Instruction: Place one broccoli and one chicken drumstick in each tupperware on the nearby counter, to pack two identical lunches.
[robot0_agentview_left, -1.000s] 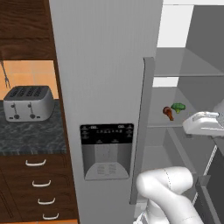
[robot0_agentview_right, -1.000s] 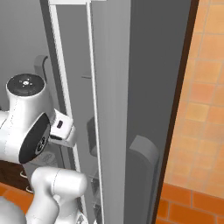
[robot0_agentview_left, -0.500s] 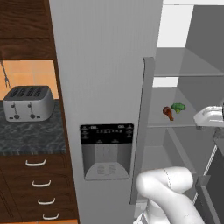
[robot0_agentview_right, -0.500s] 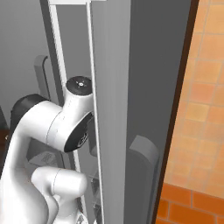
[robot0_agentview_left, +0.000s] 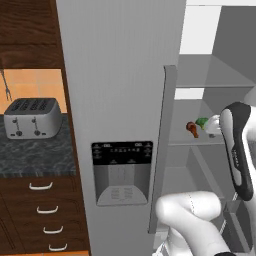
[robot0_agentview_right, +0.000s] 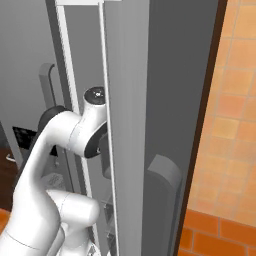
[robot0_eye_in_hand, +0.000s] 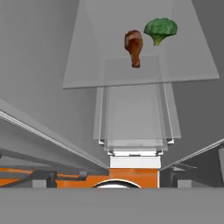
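Left base view, from the left: a silver toaster (robot0_agentview_left: 33, 117) stood on the dark speckled counter (robot0_agentview_left: 35, 157), above brown drawers with curved silver handles (robot0_agentview_left: 41, 186). Right of that rose the grey fridge door (robot0_agentview_left: 122, 100) with its dark dispenser panel (robot0_agentview_left: 121, 153) and a long vertical handle (robot0_agentview_left: 162, 150). Past the handle the fridge stood open, and on a glass shelf (robot0_agentview_left: 200, 142) inside lay a chicken drumstick (robot0_agentview_left: 192, 129) with a broccoli (robot0_agentview_left: 202, 122) just beside it on its right. The robot's white arm (robot0_agentview_left: 239, 150) reached up along the right edge, with its forearm near the two foods.

Right base view showed the arm (robot0_agentview_right: 60, 145) bent in behind the edge of the open fridge door (robot0_agentview_right: 150, 100), with an orange tiled wall (robot0_agentview_right: 227, 125) on the far right.

Hand view looked along the fridge interior: the drumstick (robot0_eye_in_hand: 134, 47) lay on the glass shelf (robot0_eye_in_hand: 109, 74), brown and glossy, its narrow end pointing toward the bottom of the picture, and the broccoli (robot0_eye_in_hand: 160, 29) sat just to its right, close but apart from it. Both were well away from the camera. The gripper's fingertips could not be made out in these pictures; its jaws were spread wide with nothing between them.
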